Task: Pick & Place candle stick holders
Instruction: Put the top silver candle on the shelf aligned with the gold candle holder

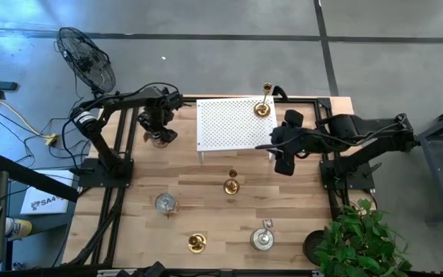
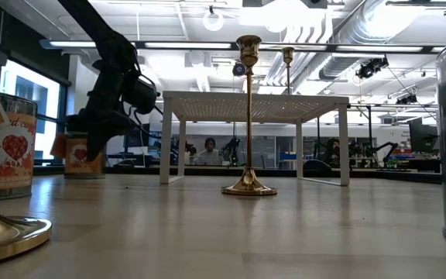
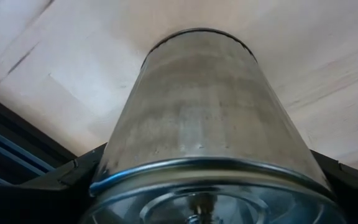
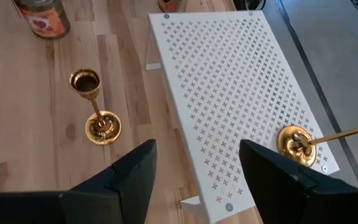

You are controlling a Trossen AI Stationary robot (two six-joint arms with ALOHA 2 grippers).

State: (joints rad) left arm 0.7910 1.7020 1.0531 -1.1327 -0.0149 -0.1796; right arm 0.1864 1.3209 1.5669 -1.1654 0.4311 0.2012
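Our left gripper [image 1: 160, 132] straddles a squat silvery holder [image 3: 204, 124] on the table [image 1: 206, 196] just left of the white rack [image 1: 233, 123] — fingers wide around it, though we cannot tell if they press it. Our right gripper [image 4: 194, 171] hangs spread and empty at the rack's right edge — one gold candlestick [image 4: 297, 144] stands on top.

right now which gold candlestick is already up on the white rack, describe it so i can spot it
Find the white perforated rack at the far middle of the wooden table. On its top, at the far right corner, stands a slim gold candlestick. It is the only piece on the rack; the other two gold ones stand down on the table.
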